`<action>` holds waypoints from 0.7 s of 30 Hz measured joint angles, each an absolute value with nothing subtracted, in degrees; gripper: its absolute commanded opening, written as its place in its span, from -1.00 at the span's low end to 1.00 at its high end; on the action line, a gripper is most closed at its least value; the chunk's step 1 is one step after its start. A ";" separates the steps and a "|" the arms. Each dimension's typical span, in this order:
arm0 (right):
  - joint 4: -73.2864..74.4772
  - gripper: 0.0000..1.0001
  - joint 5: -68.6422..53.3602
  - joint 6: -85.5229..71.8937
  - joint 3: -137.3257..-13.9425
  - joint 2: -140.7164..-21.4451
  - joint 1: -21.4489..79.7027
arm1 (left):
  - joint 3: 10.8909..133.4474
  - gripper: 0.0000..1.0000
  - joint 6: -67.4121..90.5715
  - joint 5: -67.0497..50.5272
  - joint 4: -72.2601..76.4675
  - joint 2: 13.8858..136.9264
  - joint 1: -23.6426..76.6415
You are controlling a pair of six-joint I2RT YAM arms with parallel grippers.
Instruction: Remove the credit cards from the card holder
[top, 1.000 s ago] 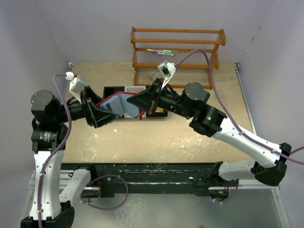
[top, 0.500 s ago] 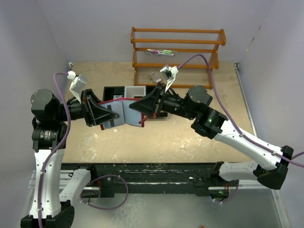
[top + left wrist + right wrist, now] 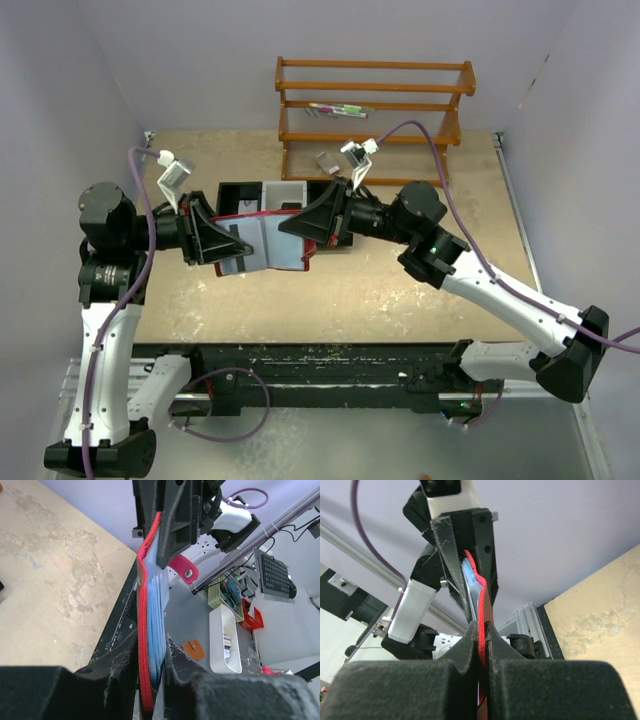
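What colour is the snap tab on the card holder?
Red snap tab, clearest in the left wrist view.

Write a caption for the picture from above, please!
The left gripper and the right gripper each pinch one side of the open red card holder.

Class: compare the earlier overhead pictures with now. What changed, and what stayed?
The left gripper closed onto one end of the red leather-like folding wallet, taking hold. The right gripper stayed shut on its other end, and the wallet stayed held between both arms.
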State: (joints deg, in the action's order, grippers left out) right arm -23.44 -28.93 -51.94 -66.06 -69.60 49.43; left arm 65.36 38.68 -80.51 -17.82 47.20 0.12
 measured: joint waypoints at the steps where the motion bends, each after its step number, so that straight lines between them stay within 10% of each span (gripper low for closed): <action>1: -23.92 -1.00 -29.08 -52.40 -65.78 -69.56 49.36 | 64.47 -0.41 39.42 -80.44 -17.34 47.07 0.14; 11: -27.29 -1.00 -28.42 -54.98 -63.29 -66.13 48.99 | 59.22 0.22 49.12 -80.31 -9.15 46.81 0.14; 21: -27.70 -1.00 -28.18 -55.83 -62.39 -65.49 48.99 | 59.22 -0.41 58.96 -81.06 3.79 46.48 0.14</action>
